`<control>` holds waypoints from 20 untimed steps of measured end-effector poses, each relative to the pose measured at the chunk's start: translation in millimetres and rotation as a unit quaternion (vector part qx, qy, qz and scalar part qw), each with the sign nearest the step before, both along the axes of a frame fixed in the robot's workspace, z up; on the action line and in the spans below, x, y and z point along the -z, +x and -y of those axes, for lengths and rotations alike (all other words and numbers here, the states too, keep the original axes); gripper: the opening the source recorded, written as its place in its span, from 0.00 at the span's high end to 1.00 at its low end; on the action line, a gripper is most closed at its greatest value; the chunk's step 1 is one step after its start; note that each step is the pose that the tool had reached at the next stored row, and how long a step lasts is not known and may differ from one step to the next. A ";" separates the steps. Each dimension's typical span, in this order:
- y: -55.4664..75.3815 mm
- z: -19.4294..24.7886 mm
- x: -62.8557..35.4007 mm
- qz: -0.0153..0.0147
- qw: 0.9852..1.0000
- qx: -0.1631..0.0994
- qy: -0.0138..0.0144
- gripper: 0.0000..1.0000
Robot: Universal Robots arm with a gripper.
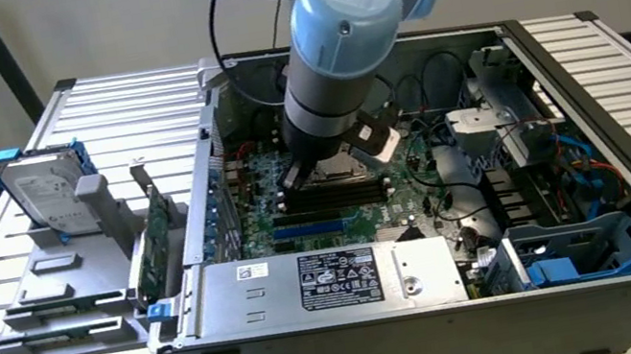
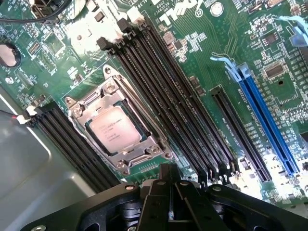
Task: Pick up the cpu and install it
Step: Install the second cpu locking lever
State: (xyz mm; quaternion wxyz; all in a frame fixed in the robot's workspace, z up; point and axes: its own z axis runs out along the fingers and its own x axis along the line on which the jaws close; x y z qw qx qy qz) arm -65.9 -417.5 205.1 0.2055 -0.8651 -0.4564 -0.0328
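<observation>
One cpu (image 2: 115, 131) sits in its socket (image 2: 118, 129) on the motherboard (image 2: 202, 57), one blue slot (image 2: 267, 122) at its three o'clock. The gripper (image 2: 169, 192) hovers above, clenched on nothing.

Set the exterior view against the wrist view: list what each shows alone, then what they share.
Exterior view alone: the silver rectangular hard drive with blue brackets upright in a grey rack, the silver box with a black label, and the blue-jointed robot arm reaching into the open computer case.

Wrist view alone: the cpu, a small square silver-topped chip, lying in its metal socket frame, and the shut black tool.

Shared: the green motherboard with black memory slots and a blue slot.
</observation>
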 end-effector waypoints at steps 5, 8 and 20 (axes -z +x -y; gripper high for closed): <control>-3.4 -6.0 -0.5 -0.003 1.000 -0.001 0.000 0.89; -7.3 -9.2 -0.5 -0.003 1.000 -0.002 0.000 0.89; -31.1 -19.8 -0.4 -0.004 1.000 -0.005 0.000 0.89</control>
